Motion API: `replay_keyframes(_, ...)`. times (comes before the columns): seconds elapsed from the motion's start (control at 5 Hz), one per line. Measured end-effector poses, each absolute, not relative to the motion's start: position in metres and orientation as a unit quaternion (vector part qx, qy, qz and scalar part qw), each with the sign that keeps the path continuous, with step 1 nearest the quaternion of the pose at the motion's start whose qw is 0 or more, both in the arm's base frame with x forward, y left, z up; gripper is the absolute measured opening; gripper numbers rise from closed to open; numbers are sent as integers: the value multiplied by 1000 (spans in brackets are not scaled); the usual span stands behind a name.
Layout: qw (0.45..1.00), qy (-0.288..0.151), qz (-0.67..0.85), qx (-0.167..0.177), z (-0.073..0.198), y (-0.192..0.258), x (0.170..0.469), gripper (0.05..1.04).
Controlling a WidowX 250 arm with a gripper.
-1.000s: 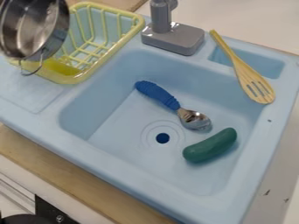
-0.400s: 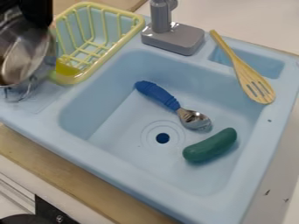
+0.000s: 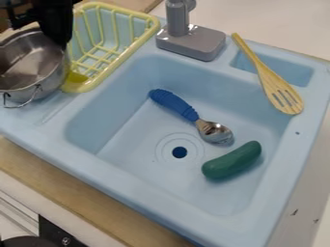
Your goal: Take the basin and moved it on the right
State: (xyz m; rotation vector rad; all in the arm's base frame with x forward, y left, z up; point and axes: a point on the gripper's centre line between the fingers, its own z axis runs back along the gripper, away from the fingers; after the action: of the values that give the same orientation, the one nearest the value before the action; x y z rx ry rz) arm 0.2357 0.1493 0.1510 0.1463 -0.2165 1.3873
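The pot (image 3: 26, 92) is at the far left, mouth up, just beside the yellow rack (image 3: 129, 51); I can't make out whether it touches the ledge under it. The black claw (image 3: 57, 36) hangs down at its far rim, and I can't tell whether it's open or closed. Over in the sink (image 3: 122, 149), a blue-handled spoon (image 3: 172, 103) lies near the drain (image 3: 180, 152), with a green pickle (image 3: 232, 160) just beside its bowl. A slotted wooden spatula (image 3: 261, 70) leans across the small compartment (image 3: 293, 71), right of the grey faucet (image 3: 191, 42).
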Motion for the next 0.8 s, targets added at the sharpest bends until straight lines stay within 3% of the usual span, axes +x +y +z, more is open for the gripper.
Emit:
replay_keyframes(0.6,741,-123,660,4,152,158,222,69)
replay_keyframes(0.8,730,-123,672,-17,153,157,223,207)
